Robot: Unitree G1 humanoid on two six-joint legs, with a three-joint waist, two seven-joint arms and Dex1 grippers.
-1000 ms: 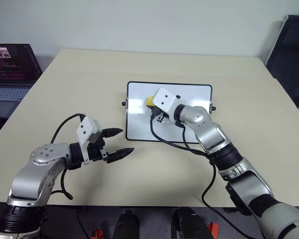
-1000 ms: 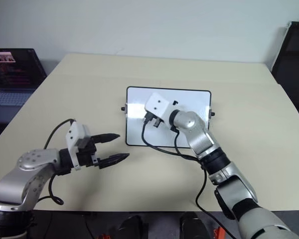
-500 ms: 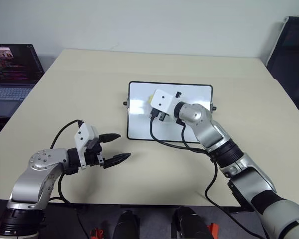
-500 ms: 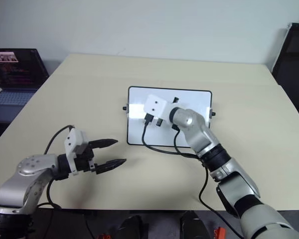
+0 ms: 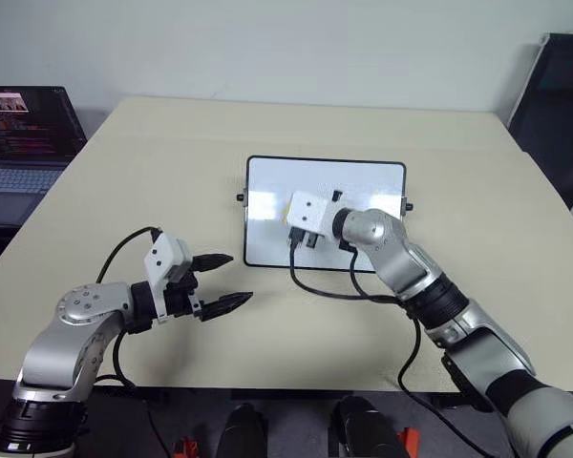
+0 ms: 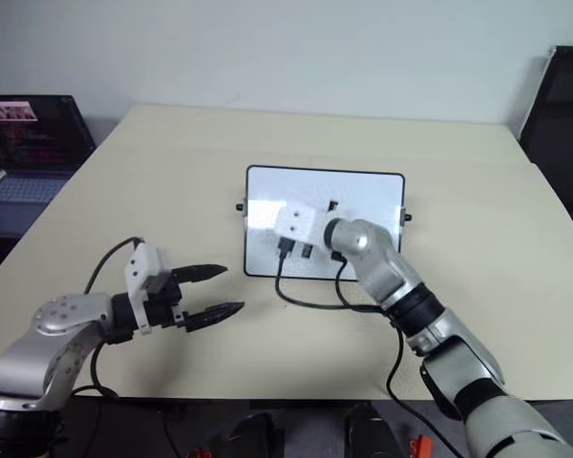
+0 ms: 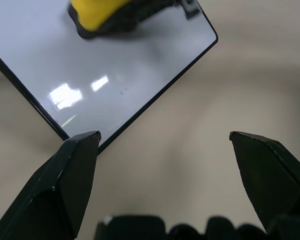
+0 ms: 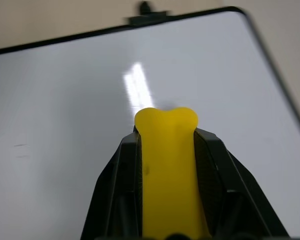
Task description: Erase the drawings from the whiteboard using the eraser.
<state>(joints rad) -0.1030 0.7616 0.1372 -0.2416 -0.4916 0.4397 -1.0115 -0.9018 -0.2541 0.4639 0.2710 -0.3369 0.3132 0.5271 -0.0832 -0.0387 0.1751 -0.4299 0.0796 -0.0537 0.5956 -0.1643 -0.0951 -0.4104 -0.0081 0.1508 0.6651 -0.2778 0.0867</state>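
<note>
Right gripper (image 8: 166, 150) clamped on the eraser (image 8: 167, 170), over the whiteboard (image 5: 267, 186).

Yellow block pinched between both black fingers (image 8: 120, 190), its front end poking past the fingertips and lying close over the glossy white surface, near the board's middle. Faint traces of the drawings (image 8: 20, 150) left on the board beside the eraser, too thin to read. Left gripper (image 5: 224, 281) spread wide and empty, off the board's near left corner, above the table (image 5: 153, 153). Laptop (image 5: 24, 134) well left of the board, screen lit, its text too small to make out.
</note>
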